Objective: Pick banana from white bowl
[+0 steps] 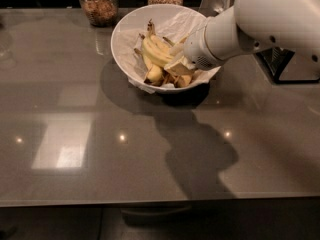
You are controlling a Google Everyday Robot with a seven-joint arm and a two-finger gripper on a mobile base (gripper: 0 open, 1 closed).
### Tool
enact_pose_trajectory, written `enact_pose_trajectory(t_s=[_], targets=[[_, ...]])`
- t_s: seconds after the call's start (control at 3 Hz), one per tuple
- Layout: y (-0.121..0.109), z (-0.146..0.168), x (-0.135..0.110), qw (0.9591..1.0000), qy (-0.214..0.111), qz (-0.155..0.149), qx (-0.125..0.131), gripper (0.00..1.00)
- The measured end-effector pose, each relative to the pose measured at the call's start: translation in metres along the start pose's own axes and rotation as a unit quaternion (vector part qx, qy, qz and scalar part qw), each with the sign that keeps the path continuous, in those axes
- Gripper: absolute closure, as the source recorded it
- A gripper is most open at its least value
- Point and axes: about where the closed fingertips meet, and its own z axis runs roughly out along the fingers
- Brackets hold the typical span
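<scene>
In white bowl (123, 30): tool (177, 66) at banana (155, 51), long axis near-far, stem far

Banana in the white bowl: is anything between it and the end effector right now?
Nothing visible does. The end effector sits inside the white bowl, at the right side of the banana, with no gap I can see. Shorter bananas crowd beneath and beside the banana, and the wrist hides the contact itself.

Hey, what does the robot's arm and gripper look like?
The arm is a smooth, rounded white shell with a few small dark holes, narrowing to a cylindrical wrist. The gripper, in the bowl, looks pale cream; no cables show.
</scene>
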Motion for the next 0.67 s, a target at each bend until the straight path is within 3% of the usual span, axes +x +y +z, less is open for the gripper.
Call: enact_pose_trajectory(t_s=[0.67], targets=[[0.001,-0.019,-0.012,0.9998,-0.017,0.0,0.001,1.0]])
